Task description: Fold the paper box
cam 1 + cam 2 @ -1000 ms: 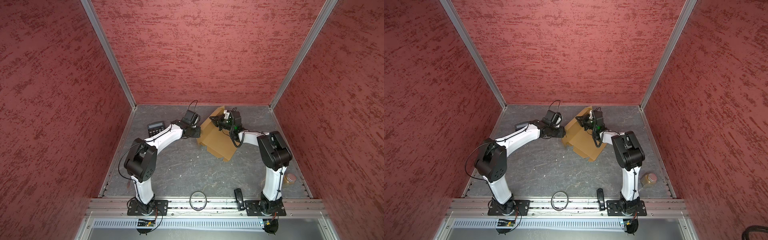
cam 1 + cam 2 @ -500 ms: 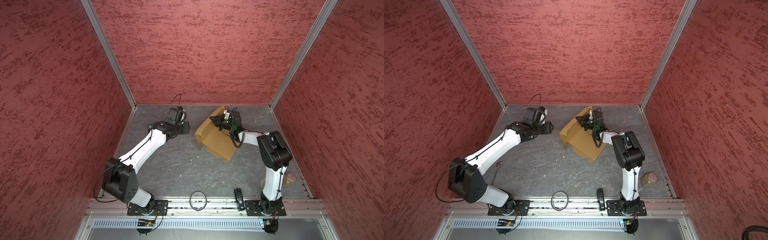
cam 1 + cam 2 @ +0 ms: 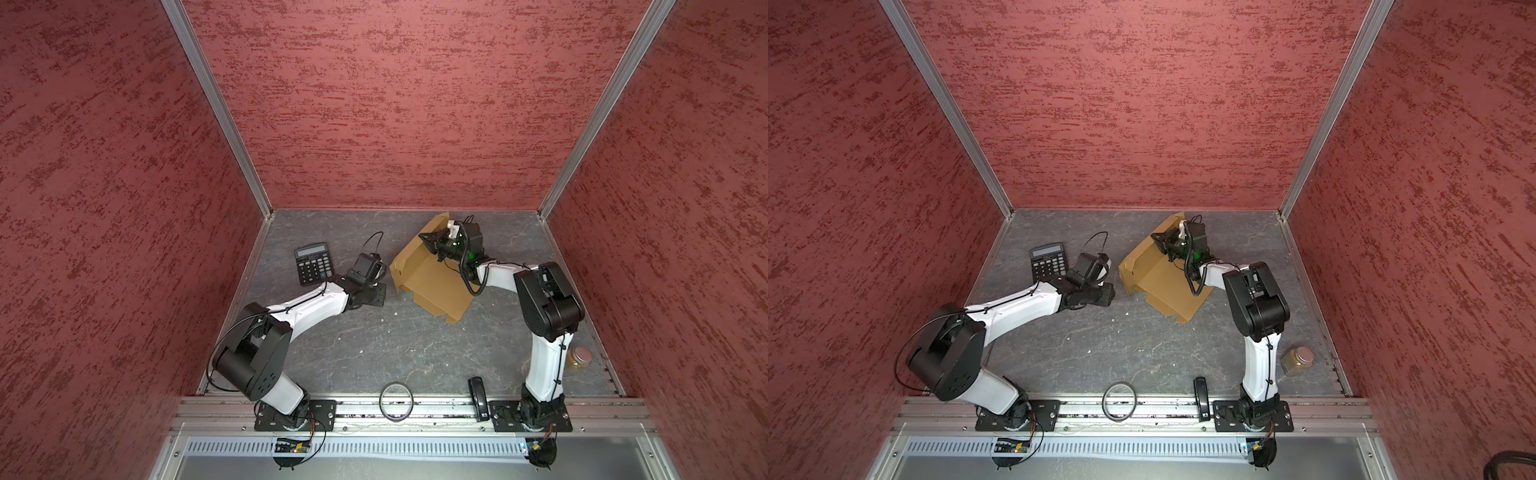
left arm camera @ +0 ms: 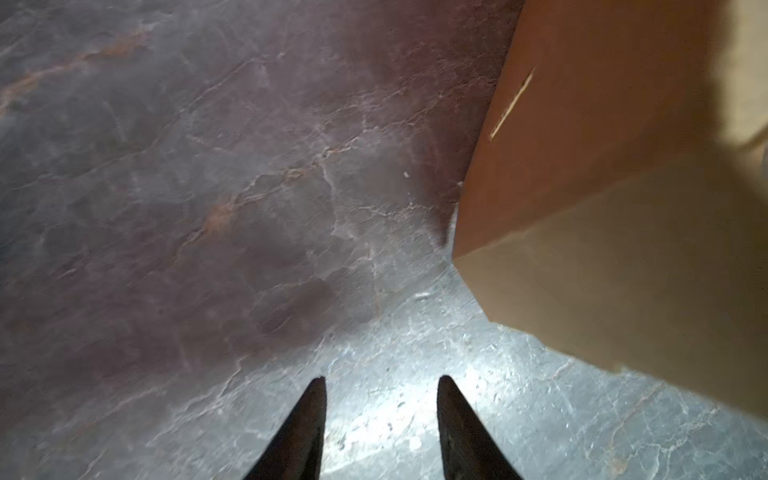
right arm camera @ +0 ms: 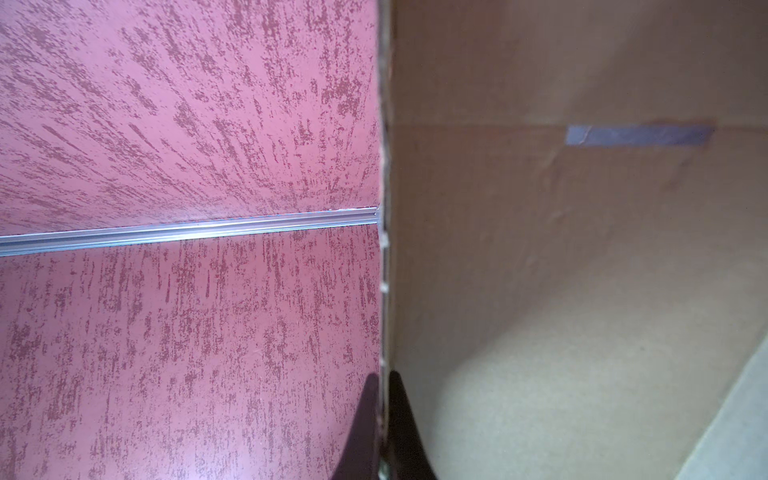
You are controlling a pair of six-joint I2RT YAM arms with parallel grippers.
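Red textured walls close in a grey marbled tabletop. In both top views the tan-brown die-cut cardboard paper box lies back right, one wall panel raised in the right gripper; the left gripper hovers just beside its near corner. Left wrist view: black fingers stand half apart over bare tabletop, holding nothing (box corner close by). Right wrist view: jaws pinch the panel's edge. Wall-raising seems the step in hand; next the left should fold the adjoining flap.
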